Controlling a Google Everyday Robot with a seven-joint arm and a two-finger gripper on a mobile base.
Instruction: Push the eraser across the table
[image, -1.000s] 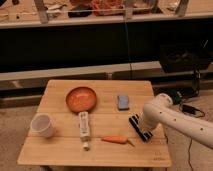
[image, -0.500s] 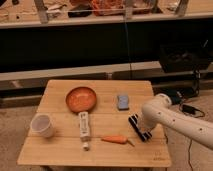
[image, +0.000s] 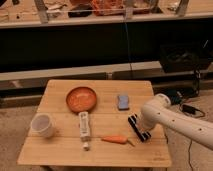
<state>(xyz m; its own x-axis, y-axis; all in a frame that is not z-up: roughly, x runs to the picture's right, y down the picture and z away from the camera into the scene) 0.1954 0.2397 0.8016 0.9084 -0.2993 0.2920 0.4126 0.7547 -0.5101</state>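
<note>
Hanging near the right edge of the pale wooden plank tabletop (image: 60, 150), the gripper (image: 138, 128) is a long, narrow black block with pale markings. It is closed and empty. An orange carrot (image: 115, 140) lies just left.

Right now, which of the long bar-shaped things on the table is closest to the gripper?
The orange carrot; the shut gripper is just right of it, near the table's right edge. The white remote-like bar lies farther left.
</note>
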